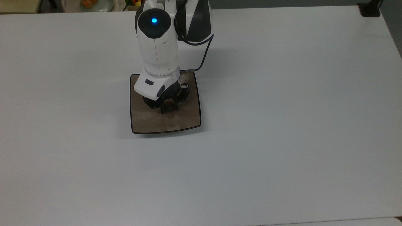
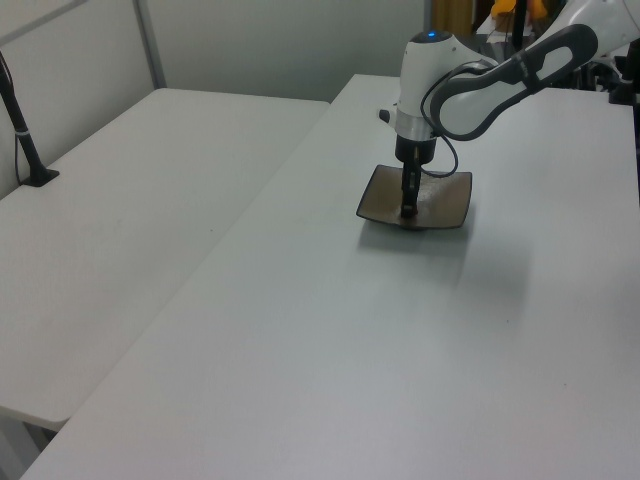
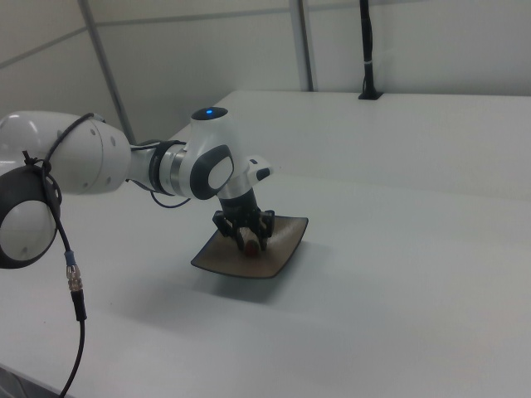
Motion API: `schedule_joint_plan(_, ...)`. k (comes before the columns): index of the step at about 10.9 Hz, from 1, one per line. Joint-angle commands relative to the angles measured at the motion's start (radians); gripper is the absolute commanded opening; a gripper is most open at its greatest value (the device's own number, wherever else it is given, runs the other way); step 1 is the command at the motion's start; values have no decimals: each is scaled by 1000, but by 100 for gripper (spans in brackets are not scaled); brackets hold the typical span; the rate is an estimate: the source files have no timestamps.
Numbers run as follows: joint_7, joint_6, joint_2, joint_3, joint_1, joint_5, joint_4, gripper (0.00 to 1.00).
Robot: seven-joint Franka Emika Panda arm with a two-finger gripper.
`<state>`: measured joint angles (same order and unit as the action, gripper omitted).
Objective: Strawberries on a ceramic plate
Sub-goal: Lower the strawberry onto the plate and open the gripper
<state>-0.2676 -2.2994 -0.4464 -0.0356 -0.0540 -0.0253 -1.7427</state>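
Note:
The square tan-brown ceramic plate (image 1: 157, 122) with its thin dark rim lies on the white table, and is also seen as the plate (image 2: 384, 205) and the plate (image 3: 284, 240). My gripper (image 1: 169, 107) points straight down over the plate's middle, its tips at or just above the surface. It is opening around the tiny dark red strawberry (image 1: 169, 104), which peeps out between the black fingers. In the right view the strawberry (image 3: 250, 246) sits low in the gripper (image 3: 250, 248). In the left view the gripper (image 2: 408, 212) reaches down onto the plate, and the strawberry is hidden.
A black clamp (image 1: 370, 9) sits at the table's far right corner in the top view. A dish holding something orange (image 1: 94, 3) lies beyond the far edge. A second white table (image 2: 120, 230) with a black post (image 2: 25, 140) stands at the left view's left.

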Motion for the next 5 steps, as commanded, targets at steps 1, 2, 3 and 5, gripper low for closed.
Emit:
schedule_joint_plan(1, -5, -12, 28, 6, -6, 13, -14, 100)
schedule_joint_plan(2, -4, -9, 47, 6, -6, 13, -14, 100)
schedule_joint_plan(3, -4, -8, 78, 6, -6, 13, -14, 100)
schedule_joint_plan(5, 1, 39, 156, 6, -6, 15, -12, 100)
